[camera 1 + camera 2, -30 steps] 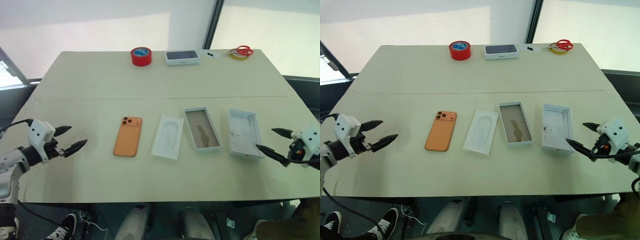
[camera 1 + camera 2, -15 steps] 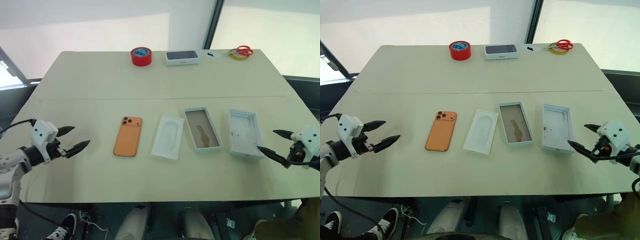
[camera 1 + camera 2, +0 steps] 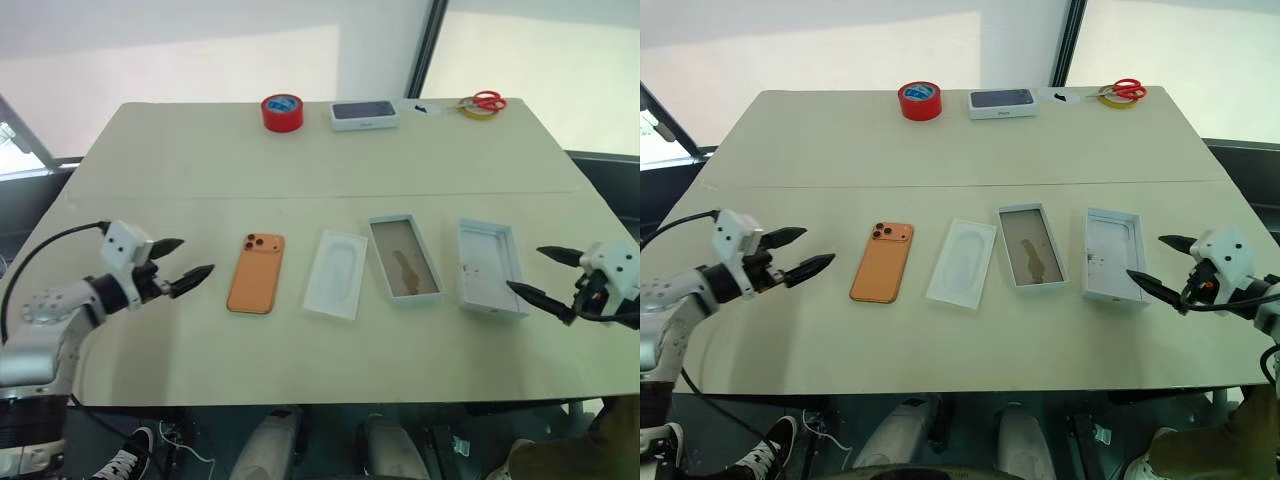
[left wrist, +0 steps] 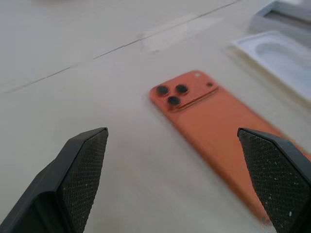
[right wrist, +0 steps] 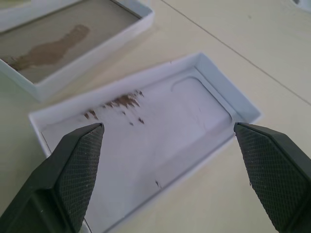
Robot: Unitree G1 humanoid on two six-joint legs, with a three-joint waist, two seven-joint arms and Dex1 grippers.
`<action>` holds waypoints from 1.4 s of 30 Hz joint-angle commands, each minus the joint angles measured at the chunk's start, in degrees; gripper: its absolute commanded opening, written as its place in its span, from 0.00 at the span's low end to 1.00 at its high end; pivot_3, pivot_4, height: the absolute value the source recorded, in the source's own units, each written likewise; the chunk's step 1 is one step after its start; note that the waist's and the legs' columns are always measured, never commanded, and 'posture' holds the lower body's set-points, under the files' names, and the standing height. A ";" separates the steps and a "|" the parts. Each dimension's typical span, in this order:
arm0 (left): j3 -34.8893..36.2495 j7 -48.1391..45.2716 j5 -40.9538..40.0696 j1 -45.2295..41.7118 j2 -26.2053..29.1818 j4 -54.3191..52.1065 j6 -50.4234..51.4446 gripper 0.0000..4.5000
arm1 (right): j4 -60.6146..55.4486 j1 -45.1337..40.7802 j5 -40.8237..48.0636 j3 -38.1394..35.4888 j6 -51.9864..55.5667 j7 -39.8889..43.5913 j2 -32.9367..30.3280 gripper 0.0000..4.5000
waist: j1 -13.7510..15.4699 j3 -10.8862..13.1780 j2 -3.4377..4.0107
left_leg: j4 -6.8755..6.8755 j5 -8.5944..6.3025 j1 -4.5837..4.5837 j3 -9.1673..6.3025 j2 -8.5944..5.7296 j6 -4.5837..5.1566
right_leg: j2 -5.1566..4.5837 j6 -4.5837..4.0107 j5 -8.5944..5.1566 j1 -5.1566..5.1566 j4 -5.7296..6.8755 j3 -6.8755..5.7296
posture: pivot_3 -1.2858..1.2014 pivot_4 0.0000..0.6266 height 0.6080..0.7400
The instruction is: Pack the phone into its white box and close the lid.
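Phone lies flat and back-up on the table, its camera cluster at the far end. Taking the phone as landmark: just to its right sits a white moulded insert, beyond that the white box with its brown floor showing, and furthest right the lid, lying inside-up. Far behind the phone, at the table's back edge, stand a roll of red tape, a dark-topped box and red scissors.

The left gripper hovers just left of the phone, fingers spread wide and empty, pointing at it. The right gripper hangs at the lid's right edge, also wide open and holding nothing.

Judging by its look, the phone is rigid, fairly dense and smooth-backed, so it will likely slide before it lifts. Its long edges seem the best hold, pinched across the width near the middle, clear of the lenses. The box and lid are probably light, thin card that shifts easily when nudged.
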 commanded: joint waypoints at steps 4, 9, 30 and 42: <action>-6.50 7.09 -3.56 -7.49 -4.43 -5.68 16.40 0.99 | -12.40 -6.31 1.13 7.15 3.47 -0.26 1.84 0.99 | -0.01 0.00 0.00 | 0.02 0.01 0.00 0.00 0.01 0.00 | 0.00 0.04 0.02 0.00 0.01 0.00 | 0.52 0.24 0.97; -7.30 8.88 -11.41 -13.91 -9.71 -1.84 32.32 0.99 | -16.72 -8.26 -0.16 12.03 3.94 1.04 1.99 0.99 | 0.40 0.02 -0.03 | 0.09 0.02 -0.03 -0.03 0.00 0.01 | 0.02 0.07 0.02 0.02 0.00 -0.06 | 0.52 0.24 0.97; -10.03 14.48 -12.31 -21.72 -25.73 11.51 39.31 0.99 | -21.45 -8.94 -0.79 14.56 6.71 -3.01 4.65 0.99 | 1.38 0.02 -0.07 | 0.38 0.03 -0.02 -0.07 -0.01 0.01 | 0.02 0.08 0.02 0.23 -0.01 -0.13 | 0.52 0.24 0.97; -8.07 16.67 -11.93 -22.45 -26.95 15.73 40.50 0.01 | -22.94 -7.59 -0.71 14.11 7.47 -4.21 4.37 1.00 | 1.35 0.01 -0.06 | 0.48 0.00 -0.01 -0.09 -0.01 0.03 | 0.02 0.08 0.02 0.31 -0.01 -0.17 | 0.52 0.24 0.97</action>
